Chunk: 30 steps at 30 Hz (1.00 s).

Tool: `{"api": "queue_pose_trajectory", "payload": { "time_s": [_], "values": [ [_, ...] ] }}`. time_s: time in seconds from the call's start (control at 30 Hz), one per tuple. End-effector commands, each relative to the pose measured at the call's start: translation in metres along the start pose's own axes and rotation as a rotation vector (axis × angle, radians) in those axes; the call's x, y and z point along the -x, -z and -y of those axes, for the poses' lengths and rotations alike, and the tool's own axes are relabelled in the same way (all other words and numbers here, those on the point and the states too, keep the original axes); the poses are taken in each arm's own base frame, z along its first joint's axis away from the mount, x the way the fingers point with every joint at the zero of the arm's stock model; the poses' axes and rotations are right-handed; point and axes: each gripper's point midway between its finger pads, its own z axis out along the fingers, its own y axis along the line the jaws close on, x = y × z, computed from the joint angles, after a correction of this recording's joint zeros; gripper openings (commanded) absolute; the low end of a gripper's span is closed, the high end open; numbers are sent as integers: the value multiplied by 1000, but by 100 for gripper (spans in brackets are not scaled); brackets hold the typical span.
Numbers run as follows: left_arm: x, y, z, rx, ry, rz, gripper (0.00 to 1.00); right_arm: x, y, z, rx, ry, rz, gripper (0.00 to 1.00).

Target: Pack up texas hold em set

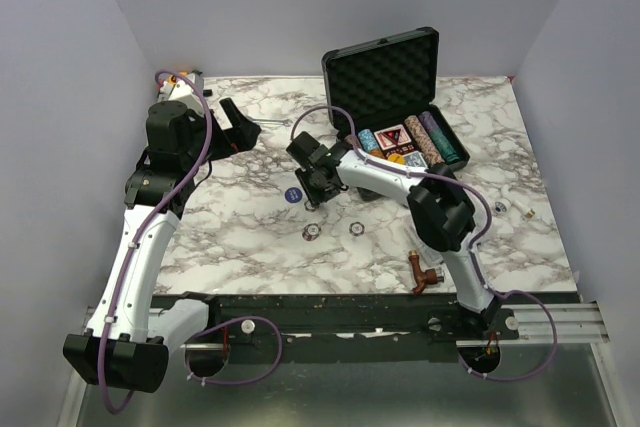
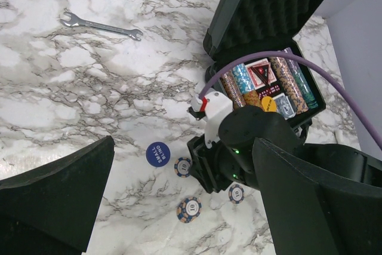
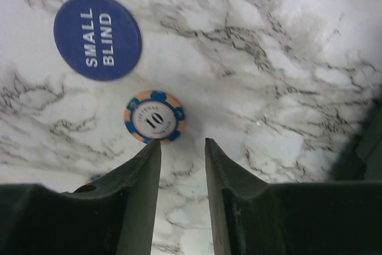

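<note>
Right gripper [image 3: 182, 146] slightly parted, empty, close by striped poker chip [image 3: 154, 116]

A white counter [image 1: 240, 237] veined with grey marble is filling the middle of the space. Plain, pale lavender-grey walls are closing it in on three sides: the back wall [image 1: 300, 7] is rising from its far edge, while the left wall [image 1: 50, 147] and the right wall [image 1: 600, 97] are running along its side edges. Soft, even light is falling across the top, a black rail [image 1: 340, 312] is lying along the near edge, and a dull grey surface [image 1: 350, 397] is showing below it.
</note>
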Motion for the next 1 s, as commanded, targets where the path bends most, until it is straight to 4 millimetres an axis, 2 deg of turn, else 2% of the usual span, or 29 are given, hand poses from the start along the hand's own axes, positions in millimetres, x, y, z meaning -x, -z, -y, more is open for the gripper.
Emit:
{"api": "queue_pose_trajectory", "payload": {
  "time_s": [0.0,0.1,0.23,0.27,0.37,0.5,0.7,0.97],
  "values": [
    [9,8,12,-41,-9,24,98,4,34,3,16,-16,77,29],
    [9,8,12,-42,-10,26,99,-4,47,3,43,-20,70,28],
    [9,9,13,-42,-10,27,99,-20,49,-4,67,-25,43,29],
    [10,9,13,-42,-10,29,98,-20,49,-5,72,-28,47,33],
    [9,9,12,-42,-10,29,98,-13,44,-6,67,-41,58,54],
    [8,7,11,-36,-9,25,99,-11,30,-12,55,-33,-21,64],
    [10,9,12,-40,-11,31,99,-11,9,-19,68,-10,-74,67],
    [9,8,14,-48,-8,22,99,-15,-8,-20,41,-3,-106,66]
  ]
}}
